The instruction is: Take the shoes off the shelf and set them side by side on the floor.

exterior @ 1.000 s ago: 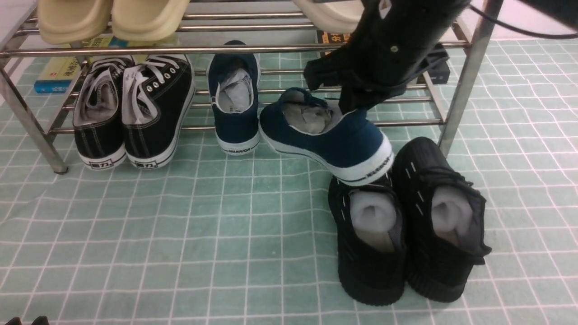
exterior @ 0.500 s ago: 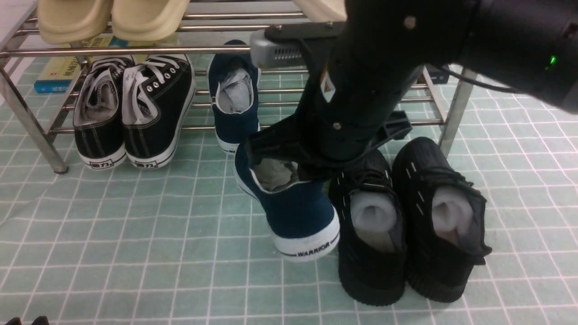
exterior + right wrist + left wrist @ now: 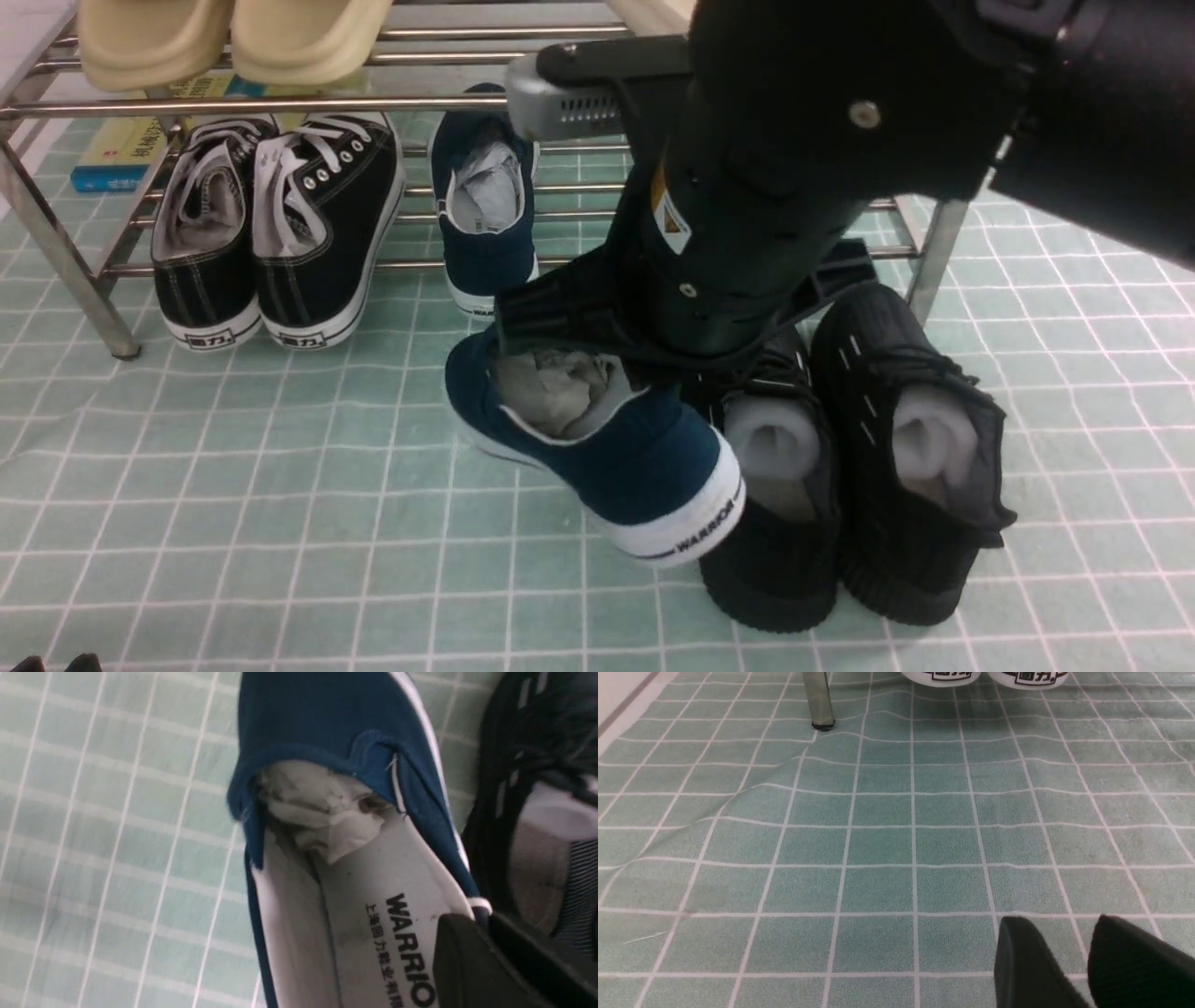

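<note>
Gripping one navy slip-on (image 3: 644, 457) with the right gripper (image 3: 483, 921). Its fingers are pinched on the white-trimmed side wall of the opening, one inside over the WARRIOR insole and one outside. The shoe sits centre of the front view, tilted. Its heel with the WARRIOR strip points lower right and overlaps the nearer of the black knit sneakers (image 3: 887, 579). The toe is well above the floor (image 3: 280, 523), not touching it. Crumpled paper (image 3: 322, 807) is stuffed in the toe. Second navy slip-on (image 3: 487, 243) is on the shelf (image 3: 280, 101), lower tier, upper centre, heel toward the camera, next to the black lace-up sneakers (image 3: 271, 243) at upper left. Left gripper (image 3: 1064, 926) has its fingers apart, green floor showing through the gap, holding nothing.
</note>
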